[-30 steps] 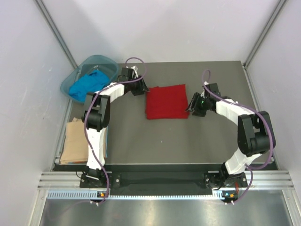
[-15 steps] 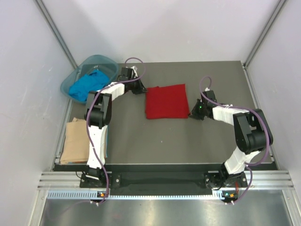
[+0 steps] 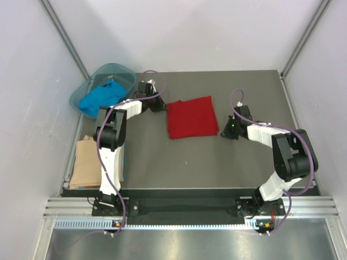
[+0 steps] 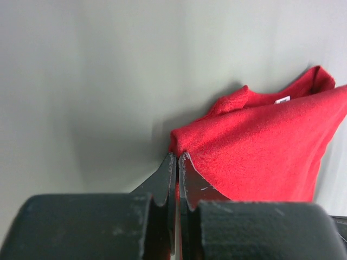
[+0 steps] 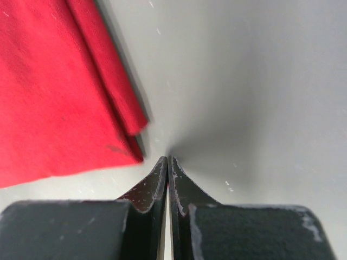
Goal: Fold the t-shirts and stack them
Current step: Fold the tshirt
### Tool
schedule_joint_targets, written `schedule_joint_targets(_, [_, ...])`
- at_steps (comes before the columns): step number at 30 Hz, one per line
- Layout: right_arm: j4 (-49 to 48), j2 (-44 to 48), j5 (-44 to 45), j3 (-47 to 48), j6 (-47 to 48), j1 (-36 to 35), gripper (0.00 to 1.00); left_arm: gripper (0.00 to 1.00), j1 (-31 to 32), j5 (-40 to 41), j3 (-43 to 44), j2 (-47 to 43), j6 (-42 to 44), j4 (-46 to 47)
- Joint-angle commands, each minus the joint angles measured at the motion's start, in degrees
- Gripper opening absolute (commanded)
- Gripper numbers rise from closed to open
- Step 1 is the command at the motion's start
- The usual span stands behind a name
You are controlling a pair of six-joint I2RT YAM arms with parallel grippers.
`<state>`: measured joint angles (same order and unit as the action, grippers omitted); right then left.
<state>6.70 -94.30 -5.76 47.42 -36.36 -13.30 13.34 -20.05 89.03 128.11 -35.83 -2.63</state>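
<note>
Red folded cloth t-shirt (image 3: 191,116) lies mid-table. Beside one corner the black right gripper (image 5: 167,158) is clenched on bare grey tabletop (image 3: 217,157). The left gripper (image 4: 178,156) is clenched at the opposite corner, cloth perhaps missed. Lifting now risks a one-sided pull opening the fold.

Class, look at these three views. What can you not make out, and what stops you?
- Left wrist view: whether the left gripper pinches the red shirt; its own shut fingers cover the corner.
- Top view: the right side of the tan shirt, hidden by the left arm.
- Top view: the shape of the blue shirt, bunched in the teal basin.
- Right wrist view: most of the red shirt, cut off by the frame edge.
</note>
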Motion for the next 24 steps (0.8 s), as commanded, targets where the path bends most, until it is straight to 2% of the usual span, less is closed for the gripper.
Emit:
schedule_joint_targets(1, [3.32, 2.54, 1.89, -2.33, 3.66, 0.73, 0.00, 0.00, -0.16, 2.48, -4.13, -3.39, 0.59, -2.29])
schedule_joint_targets(5, [2.80, 4.92, -0.20, -2.77, 4.63, 0.82, 0.00, 0.00, -0.16, 2.48, -5.19, -4.54, 0.68, -2.02])
schedule_joint_targets(6, [1.92, 5.61, -3.78, -2.77, 5.07, 0.82, 0.06, 0.00, -0.16, 2.48, -5.10, -4.54, 0.68, -2.02])
schedule_joint_targets(9, [-1.15, 6.59, -6.01, -2.68, 5.33, 0.29, 0.26, 0.00, -0.16, 2.48, -3.52, -3.49, 0.85, -2.20])
schedule_joint_targets(14, [-6.25, 4.22, -8.56, -3.12, 1.30, 0.29, 0.37, 0.00, -0.16, 1.16, -0.18, -1.29, -0.20, -2.81])
schedule_joint_targets(15, [-8.09, 3.52, -9.09, -3.56, -0.10, 0.29, 0.43, 0.00, -0.16, 1.07, 0.00, -0.94, -0.20, -2.82])
schedule_joint_targets(19, [-15.47, 1.76, -7.61, -6.28, -7.48, -0.50, 0.49, 0.00, -0.16, 1.25, 0.09, -0.59, -0.11, -2.82])
schedule_joint_targets(24, [-14.70, -1.32, -1.37, -5.15, -8.20, -2.17, 0.48, 0.00, -0.16, 1.07, -0.09, 0.03, -0.47, -2.73])
